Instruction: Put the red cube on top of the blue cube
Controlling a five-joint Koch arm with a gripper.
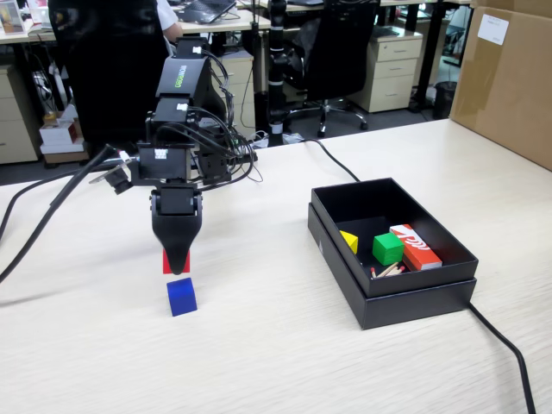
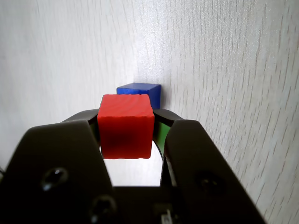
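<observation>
Two cubes matter. Red cube (image 2: 125, 125) is clamped between the jaws of the gripper (image 2: 127, 133); wrist view shows both jaw faces pressed on its left and right sides. Blue cube (image 2: 140, 94) sits on the table (image 2: 243, 93) just past the red one, at about 1 o'clock from it in the wrist view.

Fixed view: gripper (image 1: 177, 263) points straight down. Red cube (image 1: 175, 262) shows only as slivers behind the dark tip. Blue cube (image 1: 181, 296) lies at 6 o'clock from that tip, close below it in the picture. The red cube is clear of the table.

Risks, as I judge them:
- Red cube looks higher than the blue top. Moving sideways while lowering could shove the blue cube away.
- Cubes are the same size, so the landing face is small. Any offset at release could leave the red cube overhanging, and it may tip off.
- Jaw tips reach below the grip line; on descent they could catch the blue cube's edges.

View differences:
- Wrist view gives the grip itself and the offset between the cubes; fixed view hides the grip behind the near jaw.
- Fixed view alone shows the black box (image 1: 392, 297) well off at 3 o'clock, holding a green cube (image 1: 387, 248) and a red-orange box (image 1: 415, 246).
</observation>
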